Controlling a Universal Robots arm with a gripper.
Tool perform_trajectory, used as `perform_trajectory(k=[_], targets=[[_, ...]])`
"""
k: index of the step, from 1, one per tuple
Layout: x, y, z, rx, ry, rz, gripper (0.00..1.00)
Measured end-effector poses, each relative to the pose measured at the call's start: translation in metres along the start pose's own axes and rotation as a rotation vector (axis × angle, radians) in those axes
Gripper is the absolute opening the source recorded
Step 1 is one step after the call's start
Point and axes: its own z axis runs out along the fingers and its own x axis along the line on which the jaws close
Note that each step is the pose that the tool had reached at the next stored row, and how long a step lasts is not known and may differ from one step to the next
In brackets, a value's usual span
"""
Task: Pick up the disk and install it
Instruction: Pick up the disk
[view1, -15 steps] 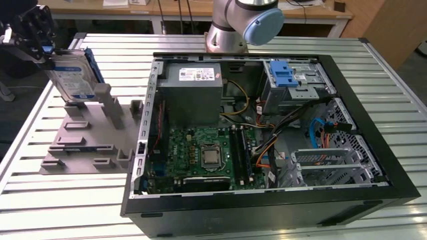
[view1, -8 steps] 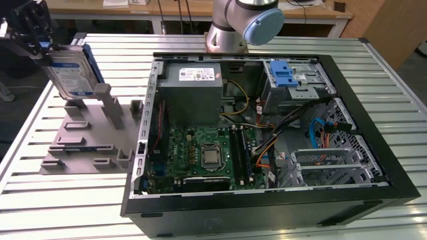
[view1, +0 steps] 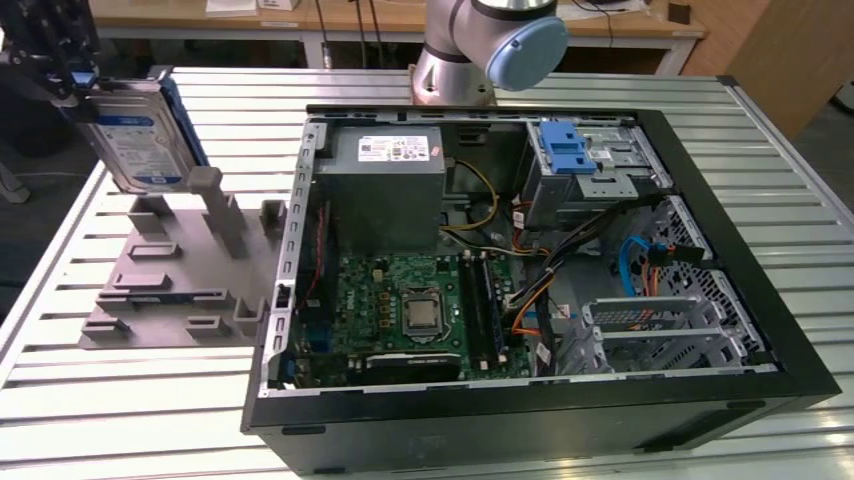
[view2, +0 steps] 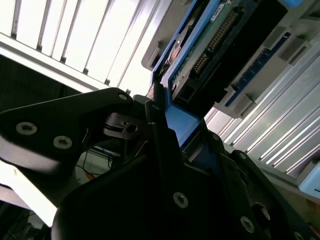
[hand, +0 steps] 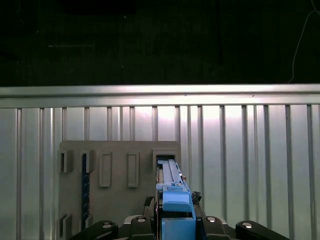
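Ext. view: the disk is hanging in the upper left of the frame, standing on edge w/ its label facing the camera. Its long axis is running roughly up-down and leaning a little. The jaws are clenching its upper end, so the disk is lying straight below them. Its lower end is sitting at the far end of the grey rack on the bench; can't tell if it's touching the rack or just above it. The open computer case is taking up the centre and right. Its drive cage, w/ a blue latch, is lying well apart from the disk, toward the upper right. The arm base is standing at top centre.

Second wrist view: the black fingers are gripping the blue rail at the near end of the disk. The circuit-board side and connector pins are showing, and the disk is stretching away from the jaws over the bench slats.

First wrist view: the disk is showing edge-on, thin, w/ its blue rail end caught in the jaws. Its long axis is pointing straight away toward a slot at the rack corner, w/ the bench slats beyond.
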Motion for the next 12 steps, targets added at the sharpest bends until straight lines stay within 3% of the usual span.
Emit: perform_trajectory(k=[12], targets=[[-0.0006,0.0003,-0.016,0.0,0.0,0.0,0.36]])
